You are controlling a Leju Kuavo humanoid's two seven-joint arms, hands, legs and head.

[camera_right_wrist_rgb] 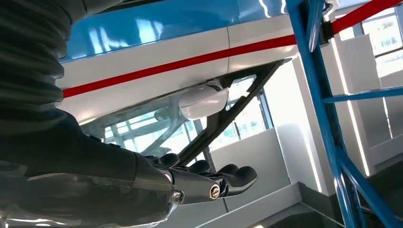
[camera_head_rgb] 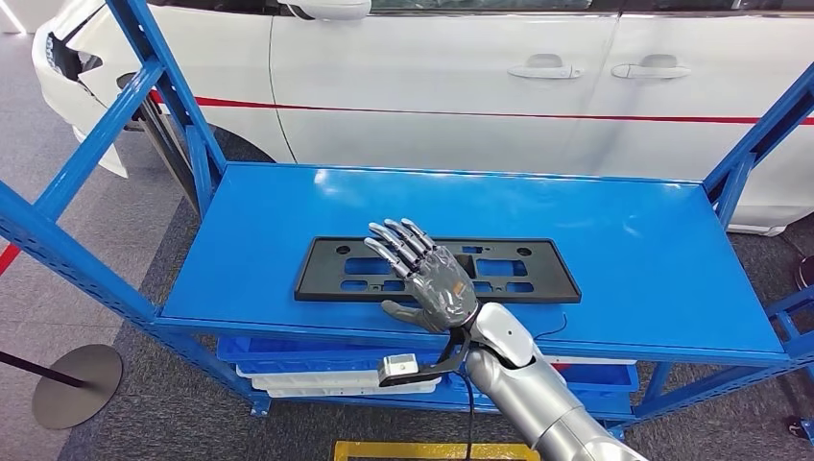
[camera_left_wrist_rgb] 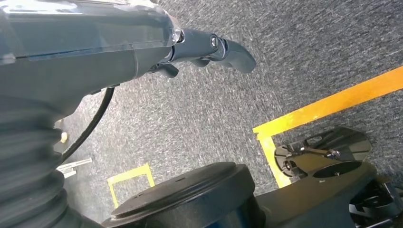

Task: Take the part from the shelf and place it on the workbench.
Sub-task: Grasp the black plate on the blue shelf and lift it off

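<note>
Glossy blue shelf (camera_head_rgb: 624, 240), flat black part (camera_head_rgb: 538, 279) lying on it

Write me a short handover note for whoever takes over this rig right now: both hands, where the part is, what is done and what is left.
Right hand: fingers spread flat, over the middle of the black part; it holds nothing, and contact cannot be confirmed.
Left hand: hangs at the robot's side above the grey floor, holding nothing; how far its fingers are apart is hard to tell.
The part lies flat on the blue shelf, near its front edge, in front of a white car.
Done: the reach to the part.
Left: grip it, lift it off the shelf, carry it to the workbench and set it down.
</note>
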